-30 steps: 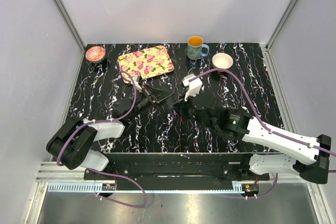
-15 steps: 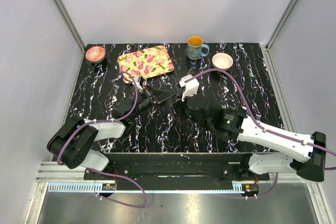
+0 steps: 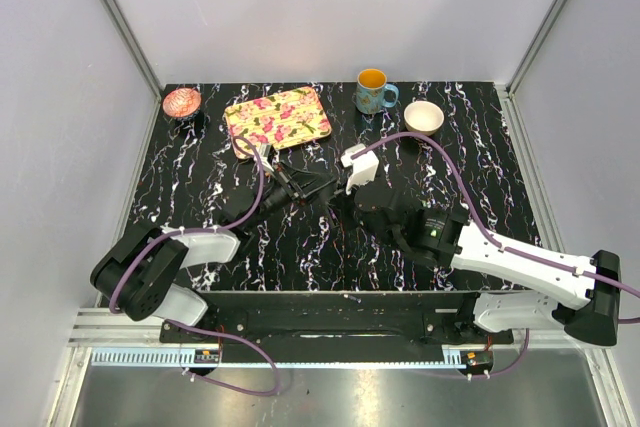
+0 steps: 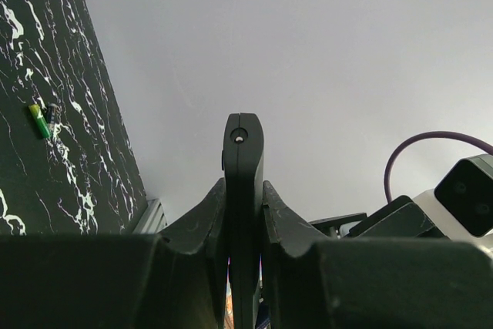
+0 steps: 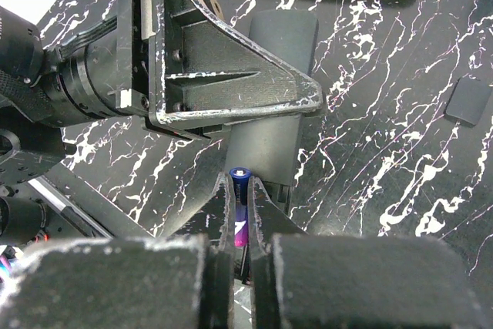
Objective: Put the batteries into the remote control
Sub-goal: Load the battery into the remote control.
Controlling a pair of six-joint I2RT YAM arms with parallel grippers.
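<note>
My left gripper [image 4: 244,190] is shut on the black remote control [image 4: 243,152], which stands edge-on between its fingers. In the right wrist view the remote control [image 5: 271,90] is a dark bar reaching out from the left gripper's fingers [image 5: 231,75], lifted over the table. My right gripper [image 5: 239,182] is shut on a slim blue and magenta battery [image 5: 239,209], its tip close to the remote's near end. From above, the left gripper [image 3: 296,187] and right gripper [image 3: 341,203] meet at mid table.
A floral tray [image 3: 278,116], an orange-filled mug [image 3: 374,91], a white bowl [image 3: 423,116] and a pink bowl [image 3: 182,102] line the back of the table. A small black square piece [image 5: 467,100] lies on the marbled top. A tiny green stick [image 4: 37,121] lies farther off.
The right arm has moved a little left and forward, keeping its battery close to the remote in the left gripper. The left arm has barely shifted.
</note>
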